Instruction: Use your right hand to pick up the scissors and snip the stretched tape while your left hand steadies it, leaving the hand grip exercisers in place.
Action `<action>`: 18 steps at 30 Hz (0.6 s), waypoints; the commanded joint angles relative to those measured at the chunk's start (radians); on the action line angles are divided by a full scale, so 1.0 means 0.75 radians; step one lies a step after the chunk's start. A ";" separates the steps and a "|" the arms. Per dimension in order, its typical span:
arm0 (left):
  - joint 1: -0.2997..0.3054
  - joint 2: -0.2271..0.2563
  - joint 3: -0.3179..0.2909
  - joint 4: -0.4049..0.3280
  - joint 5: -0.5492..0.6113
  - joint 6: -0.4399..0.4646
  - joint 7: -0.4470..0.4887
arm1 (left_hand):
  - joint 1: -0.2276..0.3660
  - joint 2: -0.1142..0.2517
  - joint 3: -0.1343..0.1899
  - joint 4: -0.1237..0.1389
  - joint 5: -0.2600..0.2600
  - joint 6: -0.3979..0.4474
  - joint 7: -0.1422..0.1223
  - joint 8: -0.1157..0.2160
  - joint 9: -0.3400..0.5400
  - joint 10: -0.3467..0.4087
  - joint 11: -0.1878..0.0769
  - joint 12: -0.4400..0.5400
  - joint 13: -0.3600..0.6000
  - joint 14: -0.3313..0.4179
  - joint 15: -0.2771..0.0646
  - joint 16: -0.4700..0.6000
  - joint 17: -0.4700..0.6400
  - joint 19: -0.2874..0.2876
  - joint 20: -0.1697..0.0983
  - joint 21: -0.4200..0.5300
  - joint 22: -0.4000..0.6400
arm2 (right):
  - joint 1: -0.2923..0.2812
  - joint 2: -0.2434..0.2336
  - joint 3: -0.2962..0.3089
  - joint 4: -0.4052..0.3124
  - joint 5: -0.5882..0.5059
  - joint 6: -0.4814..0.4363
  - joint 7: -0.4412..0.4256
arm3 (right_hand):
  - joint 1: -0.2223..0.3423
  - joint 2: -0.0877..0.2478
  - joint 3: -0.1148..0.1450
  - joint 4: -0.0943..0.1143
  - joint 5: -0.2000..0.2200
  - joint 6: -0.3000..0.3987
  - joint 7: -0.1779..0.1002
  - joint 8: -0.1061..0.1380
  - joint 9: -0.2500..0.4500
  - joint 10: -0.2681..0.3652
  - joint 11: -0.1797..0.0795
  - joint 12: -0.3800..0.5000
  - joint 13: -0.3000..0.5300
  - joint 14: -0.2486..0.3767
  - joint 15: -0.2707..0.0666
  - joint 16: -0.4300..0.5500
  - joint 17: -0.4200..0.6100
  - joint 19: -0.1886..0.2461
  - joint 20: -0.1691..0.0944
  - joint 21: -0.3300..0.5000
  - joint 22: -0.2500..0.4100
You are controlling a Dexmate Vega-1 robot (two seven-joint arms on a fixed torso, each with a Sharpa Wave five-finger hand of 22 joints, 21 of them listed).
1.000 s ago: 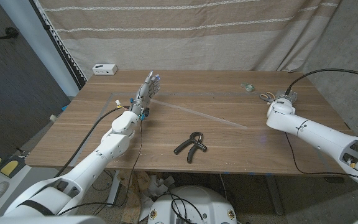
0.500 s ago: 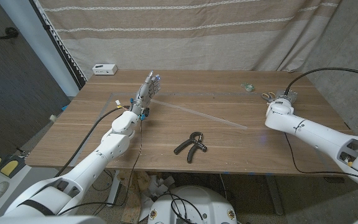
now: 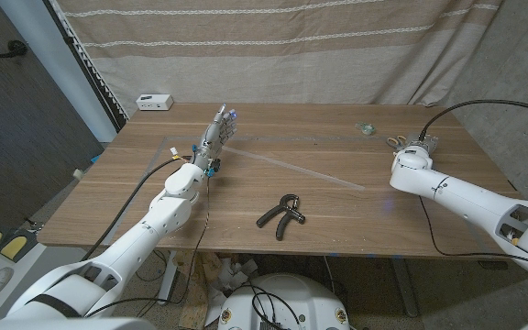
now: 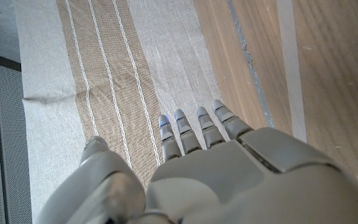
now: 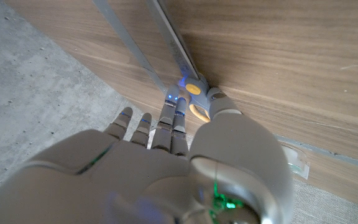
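Observation:
The scissors (image 3: 394, 142) lie at the far right of the table, just left of my right hand (image 3: 418, 147). In the right wrist view my right hand (image 5: 166, 155) reaches over them with fingers stretched out, fingertips (image 5: 174, 106) and thumb at the yellow handle of the scissors (image 5: 196, 102); no grip shows. The clear tape (image 3: 291, 168) runs stretched across the table from my left hand (image 3: 218, 133) toward the middle right. My left hand (image 4: 216, 168) stands with straight fingers, holding nothing, beside the tape strip (image 4: 289, 62). A black hand grip exerciser (image 3: 282, 214) lies near the front middle.
A tape roll (image 3: 366, 128) sits at the far right behind the scissors. A small white device (image 3: 154, 102) stands at the far left corner. A striped curtain (image 3: 273, 46) hangs behind the table (image 3: 108, 197). A cable (image 3: 484, 105) arcs over the right arm.
My right hand has edged slightly left, closer to the scissors. The left hand, tape and exerciser have stayed put.

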 commanded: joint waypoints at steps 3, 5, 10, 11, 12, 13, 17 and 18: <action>0.009 -0.004 -0.003 -0.001 -0.002 -0.011 0.002 | 0.002 0.006 0.002 -0.013 0.000 0.007 0.006 -0.001 0.003 0.005 0.000 0.002 0.004 0.004 -0.143 -0.001 0.008 -0.004 -0.073 -0.001 0.004 | 0.003 -0.009 -0.011 -0.010 0.000 -0.012 0.019 | -0.014 -0.012 0.012 0.005 -0.015 0.016 0.022 0.014 0.010 0.029 0.005 0.019 0.007 0.023 0.002 0.006 0.004 0.021 0.003 0.010 0.004; 0.011 -0.003 -0.002 -0.004 0.000 -0.010 0.004 | 0.002 0.006 0.002 -0.013 0.000 0.007 0.003 -0.001 0.003 0.003 0.001 0.001 0.004 0.005 -0.143 -0.001 0.008 -0.004 -0.073 -0.001 0.004 | 0.005 -0.012 -0.014 -0.010 0.000 -0.009 0.026 | -0.018 -0.014 0.012 0.006 -0.019 0.017 0.033 0.014 0.011 0.024 0.007 0.017 0.008 0.024 0.001 0.006 0.004 0.023 0.004 0.010 0.004; 0.014 -0.002 -0.003 -0.005 0.001 -0.009 0.008 | 0.002 0.006 0.002 -0.013 -0.001 0.008 0.002 -0.001 0.003 0.004 0.000 0.001 0.004 0.004 -0.143 -0.001 0.008 -0.005 -0.073 -0.001 0.004 | 0.012 -0.007 -0.022 0.003 0.000 -0.003 0.037 | -0.026 -0.018 0.013 0.007 -0.027 0.025 0.040 0.016 0.012 0.025 0.016 0.016 0.010 0.025 0.004 0.005 0.004 0.025 0.004 0.009 0.004; 0.014 -0.002 -0.003 -0.006 0.001 -0.009 0.008 | 0.002 0.006 0.002 -0.013 -0.001 0.008 0.003 -0.001 0.003 0.004 0.000 0.002 0.005 0.004 -0.143 -0.001 0.008 -0.005 -0.073 -0.001 0.004 | 0.014 -0.005 -0.024 0.006 -0.001 -0.002 0.038 | -0.026 -0.018 0.013 0.007 -0.028 0.025 0.037 0.016 0.012 0.025 0.017 0.016 0.010 0.025 0.005 0.005 0.004 0.025 0.004 0.009 0.004; 0.014 -0.002 -0.003 -0.006 0.001 -0.009 0.008 | 0.001 0.007 0.002 -0.013 -0.001 0.008 0.003 -0.001 0.003 0.003 0.003 0.001 0.004 0.004 -0.143 -0.001 0.008 -0.004 -0.073 -0.001 0.004 | 0.014 -0.005 -0.024 0.006 -0.001 -0.002 0.039 | -0.031 -0.021 0.014 0.008 -0.034 0.042 0.032 0.023 0.012 0.034 0.022 0.019 0.012 0.026 0.005 0.005 0.004 0.026 0.005 0.008 0.004; 0.014 -0.003 -0.003 -0.006 0.000 -0.009 0.009 | 0.001 0.007 0.002 -0.014 -0.001 0.008 0.003 -0.001 0.003 0.003 0.003 0.001 0.004 0.004 -0.143 -0.001 0.008 -0.004 -0.073 -0.001 0.004 | 0.014 0.000 -0.026 0.013 -0.004 0.000 0.032 | -0.037 -0.024 0.015 0.009 -0.043 0.074 0.019 0.035 0.012 0.045 0.018 0.022 0.014 0.030 0.004 0.005 0.004 0.028 0.008 0.007 0.004; 0.015 -0.002 -0.003 -0.005 0.001 -0.011 0.008 | 0.001 0.007 0.002 -0.014 -0.001 0.009 0.004 -0.001 0.003 0.002 0.001 0.001 0.004 0.004 -0.143 -0.001 0.008 -0.005 -0.073 -0.001 0.004 | 0.016 0.003 -0.029 0.021 -0.001 0.006 0.040 | -0.051 -0.034 0.016 0.010 -0.069 0.117 0.011 0.048 0.010 0.074 0.013 0.028 0.017 0.054 -0.008 0.012 0.003 0.039 0.008 0.008 0.004; 0.015 -0.002 -0.003 -0.005 0.001 -0.011 0.008 | 0.001 0.007 0.002 -0.014 -0.001 0.008 0.004 -0.001 0.003 0.004 -0.002 0.002 0.005 0.004 -0.143 -0.001 0.008 -0.005 -0.073 -0.001 0.004 | 0.015 0.005 -0.027 0.024 -0.001 0.010 0.033 | -0.052 -0.036 0.016 0.010 -0.072 0.120 0.010 0.049 0.009 0.078 0.011 0.029 0.017 0.057 -0.009 0.012 0.003 0.040 0.007 0.008 0.004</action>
